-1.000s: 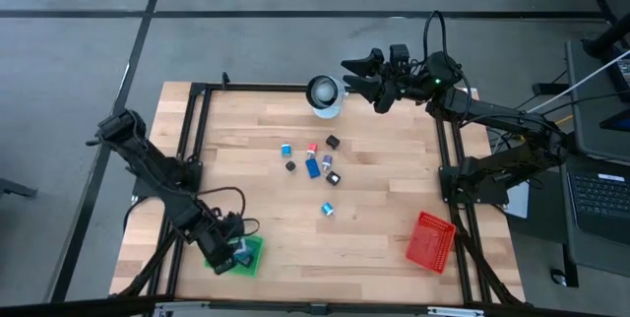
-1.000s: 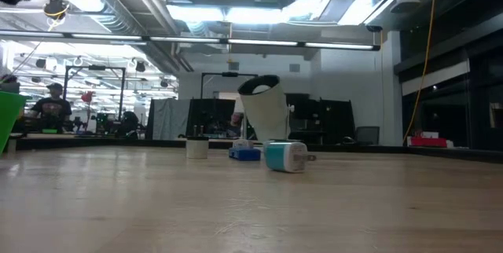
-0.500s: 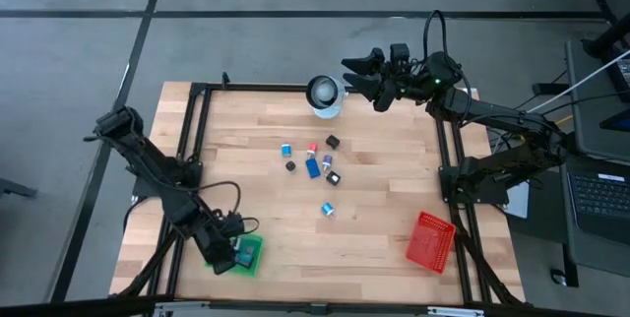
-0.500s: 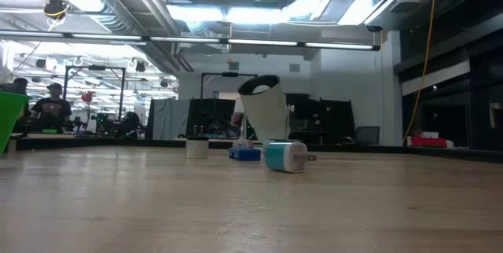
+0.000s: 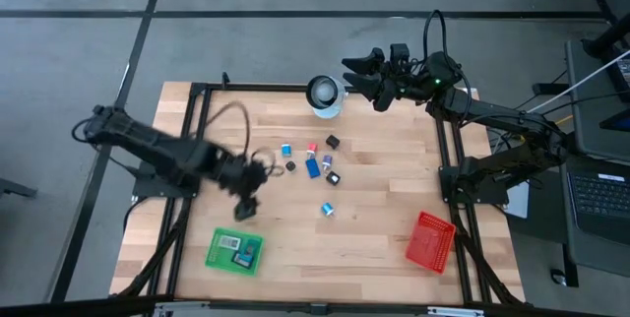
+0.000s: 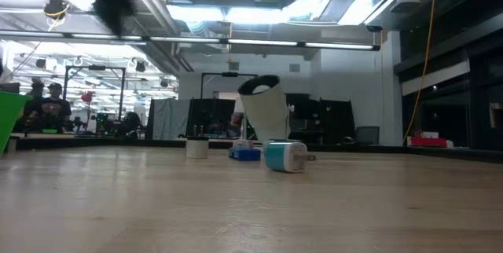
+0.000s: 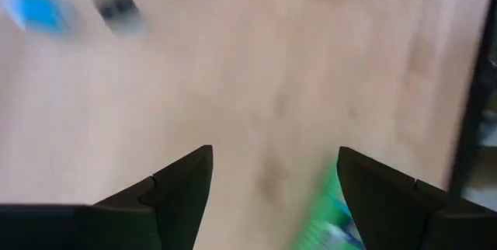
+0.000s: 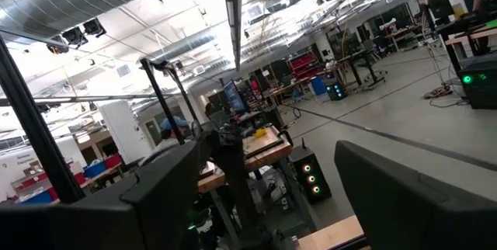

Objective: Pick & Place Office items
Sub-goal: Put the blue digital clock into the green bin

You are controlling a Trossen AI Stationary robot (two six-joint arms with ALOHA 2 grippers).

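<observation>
Several small office items [image 5: 313, 159], blue, black, red and white, lie loose on the middle of the wooden table; the low view shows a teal and white one [image 6: 284, 156]. A green basket [image 5: 234, 253] at the near left holds a few small items. My left gripper [image 5: 246, 204] hangs open and blurred above bare wood between the basket and the items; its wrist view [image 7: 272, 172] shows nothing between its fingers. My right gripper [image 5: 346, 73] waits open past the table's far edge, beside a white cylinder-shaped object [image 5: 323, 92].
A red basket [image 5: 431, 240] sits at the near right corner. The white cylinder-shaped object [image 6: 263, 108] stands at the far edge. A black frame [image 5: 202, 150] runs along the table's left and right sides. A laptop [image 5: 600, 194] stands off the table to the right.
My left gripper has risen out of the green basket and swung fast toward the table's far edge and its middle, toward the loose items. The basket and the items in it stay where they were.
</observation>
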